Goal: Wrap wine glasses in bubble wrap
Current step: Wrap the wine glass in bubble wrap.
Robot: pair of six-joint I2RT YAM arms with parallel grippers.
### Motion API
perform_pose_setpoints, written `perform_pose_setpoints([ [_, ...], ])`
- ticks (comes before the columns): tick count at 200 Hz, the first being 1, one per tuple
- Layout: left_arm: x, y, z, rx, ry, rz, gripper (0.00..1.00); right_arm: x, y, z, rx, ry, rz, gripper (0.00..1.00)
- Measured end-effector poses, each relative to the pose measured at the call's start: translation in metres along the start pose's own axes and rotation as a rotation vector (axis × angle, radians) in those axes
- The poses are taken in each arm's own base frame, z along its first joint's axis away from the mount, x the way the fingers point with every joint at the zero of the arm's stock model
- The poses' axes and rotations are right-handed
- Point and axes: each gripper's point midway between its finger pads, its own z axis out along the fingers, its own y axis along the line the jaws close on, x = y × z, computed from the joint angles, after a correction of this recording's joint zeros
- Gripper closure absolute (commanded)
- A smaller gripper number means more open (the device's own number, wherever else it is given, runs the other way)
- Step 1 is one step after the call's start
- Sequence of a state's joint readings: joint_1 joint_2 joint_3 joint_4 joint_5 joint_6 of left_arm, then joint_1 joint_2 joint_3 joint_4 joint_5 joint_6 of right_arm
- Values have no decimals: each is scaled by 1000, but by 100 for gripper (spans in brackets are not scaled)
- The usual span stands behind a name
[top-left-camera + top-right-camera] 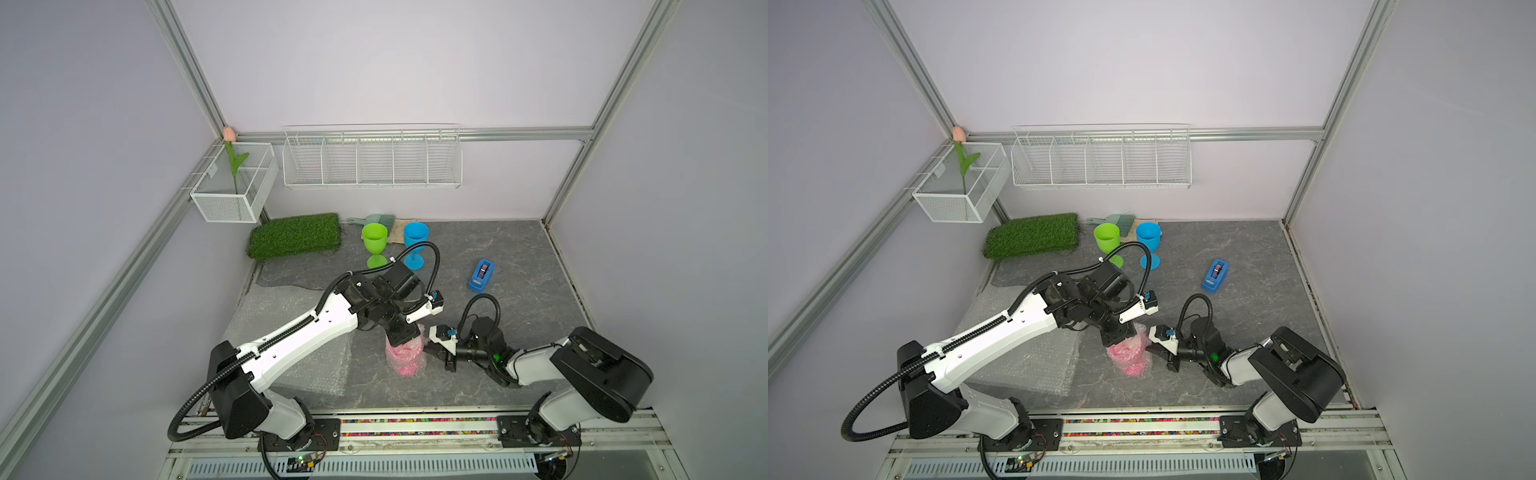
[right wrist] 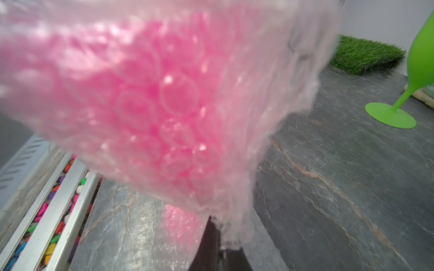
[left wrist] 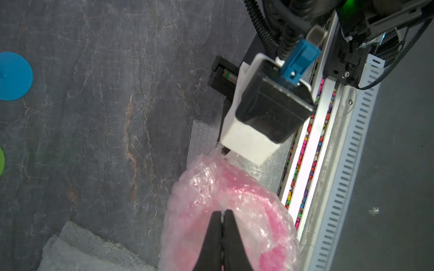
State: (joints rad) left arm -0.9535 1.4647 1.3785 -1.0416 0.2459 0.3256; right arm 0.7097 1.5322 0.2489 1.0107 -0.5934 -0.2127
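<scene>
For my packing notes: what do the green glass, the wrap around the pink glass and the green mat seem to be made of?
Green glass: likely opaque plastic with a matte finish; its colour is even and nothing shows through.
Bubble wrap: thin clear plastic film, glossy, with round air bubbles and pink showing through.
Green mat: probably synthetic turf, with dense upright blades.

The wrapped glass (image 1: 404, 358) is near the front edge of the counter (image 1: 519, 257). Just left of it lie the spare bubble wrap sheets (image 1: 270, 316). Behind it stand the left bare glass (image 1: 375, 244) and the right bare glass (image 1: 415, 244), side by side. The turf mat (image 1: 295, 235) lies behind it to the left, and the tape dispenser (image 1: 481, 276) behind it to the right.
</scene>
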Motion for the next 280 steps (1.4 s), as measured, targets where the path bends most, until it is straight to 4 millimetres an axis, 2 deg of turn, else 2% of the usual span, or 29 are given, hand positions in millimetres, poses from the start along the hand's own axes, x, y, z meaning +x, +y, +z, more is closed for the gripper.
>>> perform_pose_setpoints([
  [40,20,-3,25,32,42,-21,100,2,-1,0,-1,3,5,93],
  [74,14,3,48,52,27,-33,100,2,-2,-1,2,2,9,93],
  [99,10,6,56,55,23,-38,100,2,-3,-1,6,3,10,93],
  [137,11,8,51,39,34,-58,85,0,-4,-2,8,0,9,93],
  [164,13,10,35,5,56,-84,68,-2,-3,-4,8,2,9,93],
  [185,1,11,18,-13,37,-89,64,-2,-2,-5,7,7,13,93],
  [207,-16,11,0,-20,-6,-89,64,-1,-2,-5,7,11,17,93],
  [226,-17,8,-5,-11,0,-94,65,-1,-2,-5,7,10,16,93],
  [265,6,2,22,52,139,-146,72,-1,-2,-5,7,11,16,93],
  [280,17,0,35,71,188,-162,84,0,-2,-5,7,12,17,93],
])
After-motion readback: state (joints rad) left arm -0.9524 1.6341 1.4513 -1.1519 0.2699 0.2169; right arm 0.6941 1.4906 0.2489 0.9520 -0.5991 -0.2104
